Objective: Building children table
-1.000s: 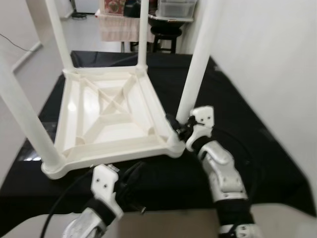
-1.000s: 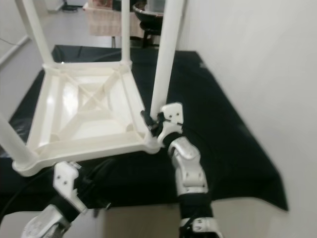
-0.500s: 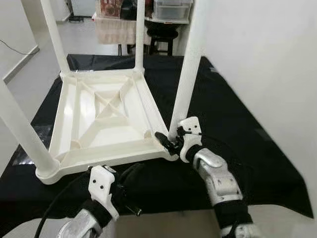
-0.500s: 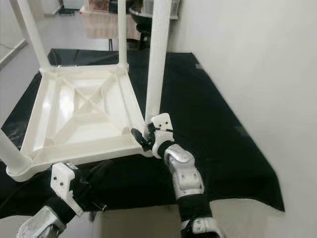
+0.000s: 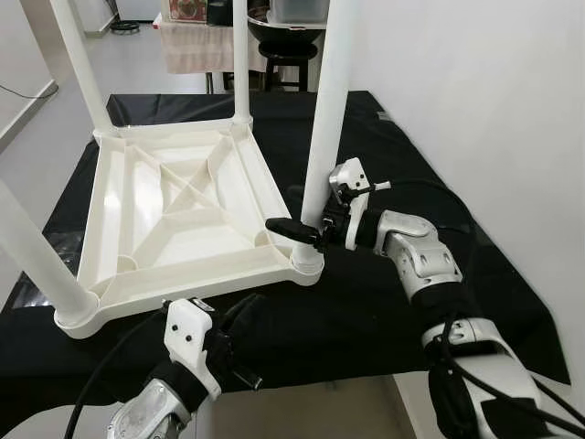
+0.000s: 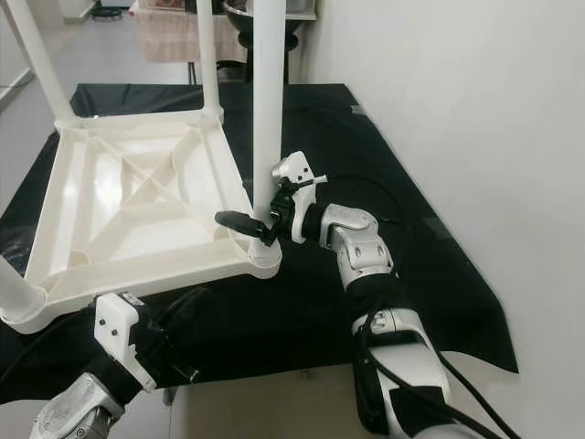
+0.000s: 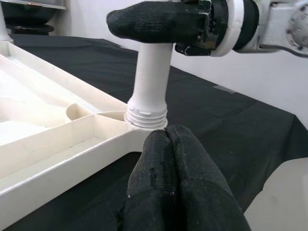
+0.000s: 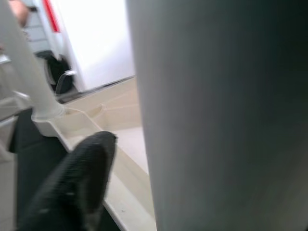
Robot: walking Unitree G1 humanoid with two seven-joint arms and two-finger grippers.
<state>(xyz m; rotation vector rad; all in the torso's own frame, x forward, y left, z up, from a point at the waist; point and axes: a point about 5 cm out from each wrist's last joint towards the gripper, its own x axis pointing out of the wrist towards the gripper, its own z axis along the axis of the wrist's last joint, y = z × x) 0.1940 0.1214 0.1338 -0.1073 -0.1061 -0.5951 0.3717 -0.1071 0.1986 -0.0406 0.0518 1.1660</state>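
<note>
A white plastic children's table (image 5: 110, 274) lies upside down on a black cloth (image 5: 393, 146), with its legs standing up. My right gripper (image 5: 297, 225) reaches in level from the right and is open around the near-right leg (image 5: 324, 110) just above its threaded base (image 7: 146, 117). One of its black fingers (image 7: 154, 21) crosses the front of that leg. My left gripper (image 7: 166, 137) sits low at the front edge, shut with nothing in it. It points at the same corner, a short way off.
A white wall (image 5: 494, 110) runs close along the right. A dark stool (image 5: 288, 37) and a cloth-covered shelf (image 5: 196, 41) stand behind the cloth. The cloth's front edge (image 5: 347, 380) is near me. Floor (image 5: 27, 119) lies to the left.
The view has shifted. My right arm has swung out to the right, so its gripper now lies level across the leg's base. The left gripper stays as it was.
</note>
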